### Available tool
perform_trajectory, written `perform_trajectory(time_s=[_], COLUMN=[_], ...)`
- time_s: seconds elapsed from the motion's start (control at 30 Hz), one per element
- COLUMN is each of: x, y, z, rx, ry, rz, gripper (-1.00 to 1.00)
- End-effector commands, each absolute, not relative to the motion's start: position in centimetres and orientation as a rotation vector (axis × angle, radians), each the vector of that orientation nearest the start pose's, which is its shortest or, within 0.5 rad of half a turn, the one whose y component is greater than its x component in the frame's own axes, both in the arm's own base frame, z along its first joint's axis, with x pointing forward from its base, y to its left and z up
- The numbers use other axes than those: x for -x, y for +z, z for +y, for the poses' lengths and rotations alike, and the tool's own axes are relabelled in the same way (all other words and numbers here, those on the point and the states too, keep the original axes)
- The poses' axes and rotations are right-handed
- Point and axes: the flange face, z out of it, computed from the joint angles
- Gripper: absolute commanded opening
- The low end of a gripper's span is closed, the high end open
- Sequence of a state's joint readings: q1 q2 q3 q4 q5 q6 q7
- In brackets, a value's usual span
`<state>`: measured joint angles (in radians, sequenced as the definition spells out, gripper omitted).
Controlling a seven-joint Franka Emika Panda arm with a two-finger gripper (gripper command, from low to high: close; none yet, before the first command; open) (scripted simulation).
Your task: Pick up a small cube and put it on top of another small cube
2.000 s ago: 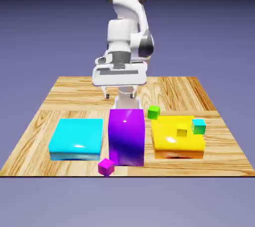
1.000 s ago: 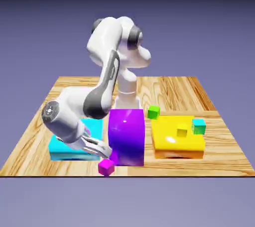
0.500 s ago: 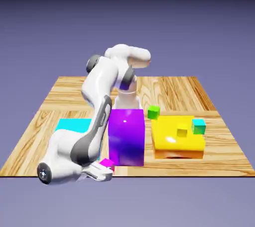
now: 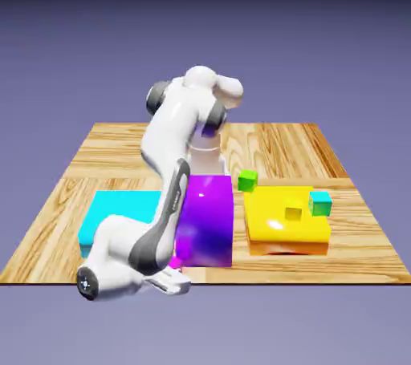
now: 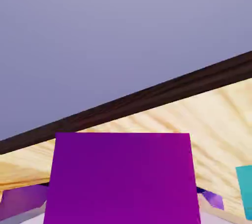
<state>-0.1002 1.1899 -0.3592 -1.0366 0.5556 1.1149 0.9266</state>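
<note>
The arm bends low over the near edge of the tabletop (image 4: 337,151), and its pincer (image 4: 175,279) lies almost level there, in front of the large purple block (image 4: 206,223). In the exterior view only a small sliver of the magenta-pink cube (image 4: 175,261) shows, just behind the hand and against the lower corner of the purple block. In the hand view the magenta-pink cube (image 5: 120,178) fills the bottom middle, large and square, and the fingers show on either side of it. So the cube sits between the fingers, but I cannot tell if they press on it or are spread around it.

The lime-green cube (image 4: 247,180) stands on the wood, just behind the far corner of the big yellow block (image 4: 273,223). On this yellow block rest 2 small cubes: a yellow cube (image 4: 294,213) and a teal cube (image 4: 320,203). The cyan block (image 4: 120,209) lies on the exterior view's left of the purple block, partly hidden by the arm.
</note>
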Motion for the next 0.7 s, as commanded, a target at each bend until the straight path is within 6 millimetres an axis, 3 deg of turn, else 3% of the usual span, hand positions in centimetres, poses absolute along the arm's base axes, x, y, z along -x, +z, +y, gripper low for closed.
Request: perform_trajectory(time_s=[0.0,0.07,0.17,0.33,0.47,0.6,0.67], x=[-62.4,-63.1,-63.9,-63.0,-60.7,-56.8,-55.2], y=[10.4,11.5,11.8,13.3,15.1,17.4,18.7], z=[-16.0,-16.6,-10.5,-0.3,8.6,17.2,17.9], rx=[2.118,2.119,2.183,2.274,2.362,2.459,2.506], ry=[1.622,1.622,1.638,1.684,1.720,1.750,1.761], rz=[1.804,1.805,1.622,1.334,1.085,0.828,0.797], gripper=[-1.00,-1.00,-1.00,-1.00,-1.00,-1.00,-1.00])
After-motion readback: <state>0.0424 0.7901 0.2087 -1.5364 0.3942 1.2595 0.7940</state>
